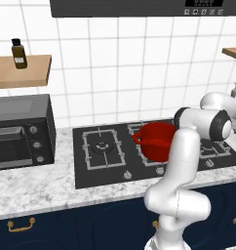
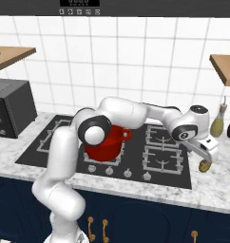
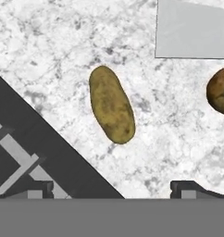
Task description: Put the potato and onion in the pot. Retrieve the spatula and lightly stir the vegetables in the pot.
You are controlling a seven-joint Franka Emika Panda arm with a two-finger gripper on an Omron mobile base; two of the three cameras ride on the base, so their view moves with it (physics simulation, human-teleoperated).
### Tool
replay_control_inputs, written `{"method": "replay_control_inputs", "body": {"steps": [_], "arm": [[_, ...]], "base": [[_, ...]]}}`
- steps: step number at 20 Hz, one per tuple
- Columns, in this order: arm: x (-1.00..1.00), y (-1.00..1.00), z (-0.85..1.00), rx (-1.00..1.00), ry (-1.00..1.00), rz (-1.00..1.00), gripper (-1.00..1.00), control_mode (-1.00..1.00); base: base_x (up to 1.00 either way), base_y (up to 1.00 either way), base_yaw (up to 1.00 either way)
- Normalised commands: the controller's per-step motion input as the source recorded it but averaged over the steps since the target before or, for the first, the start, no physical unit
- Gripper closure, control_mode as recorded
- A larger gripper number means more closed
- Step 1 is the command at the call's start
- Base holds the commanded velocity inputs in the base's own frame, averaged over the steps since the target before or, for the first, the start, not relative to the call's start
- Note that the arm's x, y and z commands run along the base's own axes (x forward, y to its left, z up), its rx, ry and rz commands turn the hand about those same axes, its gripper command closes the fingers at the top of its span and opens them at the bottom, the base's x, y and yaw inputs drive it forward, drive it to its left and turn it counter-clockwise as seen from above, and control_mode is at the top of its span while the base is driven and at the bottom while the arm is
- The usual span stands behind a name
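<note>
A long, brown potato (image 3: 111, 105) lies on the marble counter, straight ahead of my gripper (image 3: 114, 190). The gripper is open, its two dark fingertips (image 3: 40, 187) wide apart with nothing between them. A round brown onion (image 3: 221, 90) lies to the potato's right, cut off by the frame edge. In the right base view the gripper (image 2: 206, 156) hangs just above the potato (image 2: 205, 166), right of the stove. The glossy red pot (image 1: 156, 140) stands on the stove's middle burner, partly behind my arm (image 2: 106, 144). The spatula is partly in view.
The black stove top (image 2: 159, 156) ends just left of the potato, and its edge (image 3: 30, 152) shows in the hand view. Two bottles (image 2: 218, 121) stand at the back right. A toaster oven (image 1: 20, 132) sits far left. The spatula's pale grey flat head (image 3: 190, 30) lies beyond the potato.
</note>
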Motion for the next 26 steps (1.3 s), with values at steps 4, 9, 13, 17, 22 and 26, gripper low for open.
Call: {"method": "replay_control_inputs", "body": {"steps": [4,9,13,17,22,26], "arm": [[0.17,-0.08,-0.17,0.00,0.06,0.00,-1.00,-1.00],[0.15,-0.18,-0.16,0.02,0.07,0.00,-1.00,-1.00],[0.15,-0.19,-0.19,0.04,0.05,0.00,-1.00,-1.00],[0.16,-0.19,-0.20,0.04,0.04,0.00,-1.00,-1.00],[0.15,-0.17,-0.21,0.03,0.04,0.00,-1.00,-1.00],[0.12,-0.09,-0.24,0.01,0.04,0.00,-1.00,-1.00]], "base": [[0.00,0.00,0.00],[0.00,0.00,0.00],[0.00,0.00,0.00],[0.00,0.00,0.00],[0.00,0.00,0.00],[0.00,0.00,0.00]]}}
